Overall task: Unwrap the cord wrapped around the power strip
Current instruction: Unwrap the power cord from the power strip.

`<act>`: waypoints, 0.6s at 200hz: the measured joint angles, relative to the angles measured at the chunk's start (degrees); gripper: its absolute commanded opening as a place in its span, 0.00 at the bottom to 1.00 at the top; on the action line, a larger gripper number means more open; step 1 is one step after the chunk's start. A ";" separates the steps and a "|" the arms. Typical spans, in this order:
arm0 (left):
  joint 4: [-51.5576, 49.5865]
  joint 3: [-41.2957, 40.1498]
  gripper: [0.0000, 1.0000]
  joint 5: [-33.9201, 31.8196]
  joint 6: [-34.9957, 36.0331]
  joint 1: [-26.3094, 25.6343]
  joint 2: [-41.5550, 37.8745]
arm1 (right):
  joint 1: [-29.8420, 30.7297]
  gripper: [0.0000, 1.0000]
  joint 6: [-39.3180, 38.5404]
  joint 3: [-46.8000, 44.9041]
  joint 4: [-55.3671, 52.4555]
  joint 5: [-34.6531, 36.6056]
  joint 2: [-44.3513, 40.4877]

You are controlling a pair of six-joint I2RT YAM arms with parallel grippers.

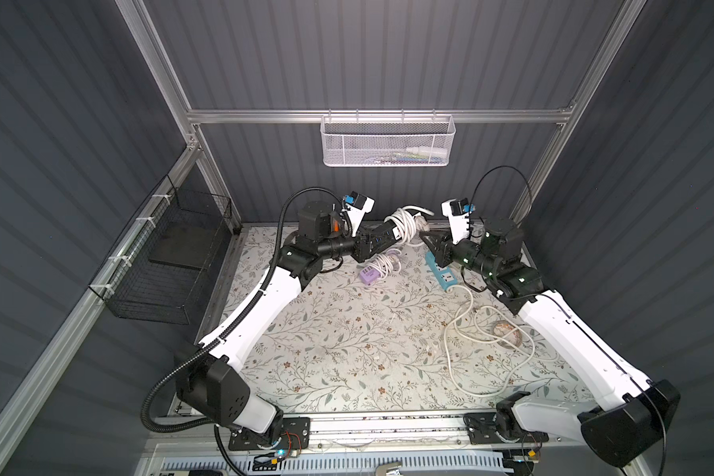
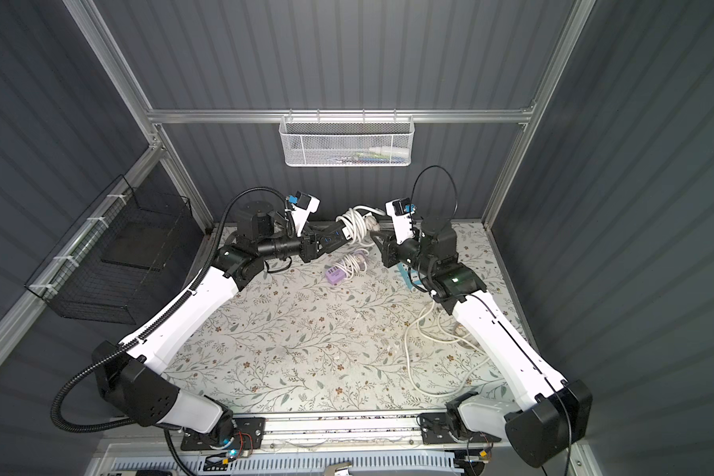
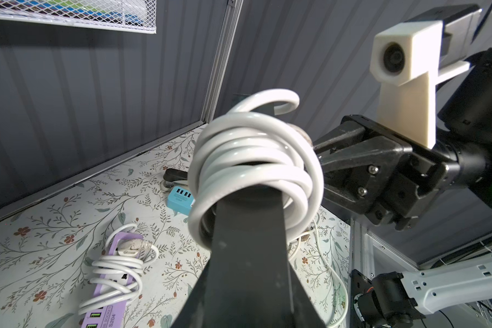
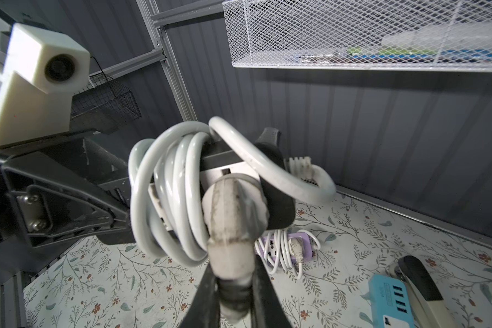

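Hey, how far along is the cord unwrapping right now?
Done: the blue strip has its cord loose on the table. In hand: left gripper holds the black strip aloft, right gripper grips its plug. Left: white coils wound; purple strip wrapped.

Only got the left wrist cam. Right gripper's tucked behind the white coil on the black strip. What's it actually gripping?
Observer: The right wrist view shows the right fingers shut on the plug of the white cord.
Operator: Where does it leave the strip?
Observer: At the far end of the black power strip, through a ribbed strain relief; from there it arcs back over into the coil.
Operator: Blue strip's cord?
Observer: In a top view the blue power strip lies flat on the table, its loose cord sprawled in open loops beside it.
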 measured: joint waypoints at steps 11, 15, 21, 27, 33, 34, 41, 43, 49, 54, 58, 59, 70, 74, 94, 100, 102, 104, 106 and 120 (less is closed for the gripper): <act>-0.02 0.00 0.00 -0.22 -0.13 0.09 0.00 | 2.23 0.00 -0.55 0.09 -0.15 3.30 0.07; -0.04 0.00 0.00 -0.50 -0.24 0.15 0.00 | 3.02 0.00 -0.72 0.17 -0.22 4.55 0.11; -0.13 0.00 0.00 -0.85 -0.44 0.50 0.00 | 4.66 0.00 -1.07 0.57 -0.61 7.13 0.35; -0.20 0.00 0.00 -1.38 -0.72 1.01 0.00 | 6.29 0.00 -1.40 1.31 -1.03 9.31 0.90; 0.04 0.00 0.00 -2.91 -1.20 1.46 0.02 | 8.04 0.00 -1.79 2.10 -1.29 10.47 1.53; 0.09 0.00 0.00 -3.06 -1.25 1.55 0.04 | 8.28 0.00 -1.81 2.19 -1.31 10.67 1.62; 0.31 0.00 0.00 -4.17 -1.81 2.47 0.24 | 10.54 0.00 -2.25 3.08 -1.38 11.69 2.56; 0.37 0.00 0.00 -4.57 -2.05 2.71 0.26 | 10.99 0.00 -2.43 3.26 -1.36 11.76 2.78; 0.55 0.00 0.00 -5.18 -2.45 3.19 0.48 | 12.85 0.00 -2.78 4.00 -1.31 12.33 3.74; 0.59 0.00 0.00 -5.44 -2.71 3.50 0.61 | 13.97 0.00 -3.04 4.37 -1.25 12.66 4.35; 0.59 0.00 0.00 -5.70 -2.99 3.61 0.68 | 14.80 0.00 -3.21 4.63 -1.20 12.94 4.98; 0.59 0.00 0.00 -5.75 -2.99 3.61 0.70 | 14.91 0.00 -3.26 4.68 -1.20 13.03 5.07; 0.44 0.00 0.00 -6.56 -3.06 3.54 0.72 | 15.93 0.00 -3.45 4.76 -1.29 13.55 6.19; 0.39 0.00 0.00 -6.84 -3.06 3.52 0.72 | 16.02 0.00 -3.56 4.76 -1.42 13.70 6.43; 0.35 0.00 0.00 -8.24 -3.04 3.52 0.72 | 14.82 0.00 -3.85 4.76 -1.92 13.94 6.34; 0.35 0.00 0.00 -8.44 -3.06 3.52 0.72 | 13.86 0.00 -3.74 4.74 -1.92 13.79 5.99; 0.37 0.00 0.00 -8.48 -3.06 3.52 0.72 | 13.51 0.00 -3.65 4.68 -1.95 13.70 5.75; 0.37 0.00 0.00 -8.48 -3.06 3.52 0.72 | 13.05 0.00 -3.54 4.59 -1.86 13.57 5.53; 0.37 0.00 0.00 -8.48 -3.06 3.52 0.72 | 12.83 0.00 -3.48 4.52 -1.86 13.40 5.40; 0.68 0.00 0.00 -8.13 -3.08 3.45 0.70 | 9.64 0.00 -2.10 2.95 -1.36 11.87 3.23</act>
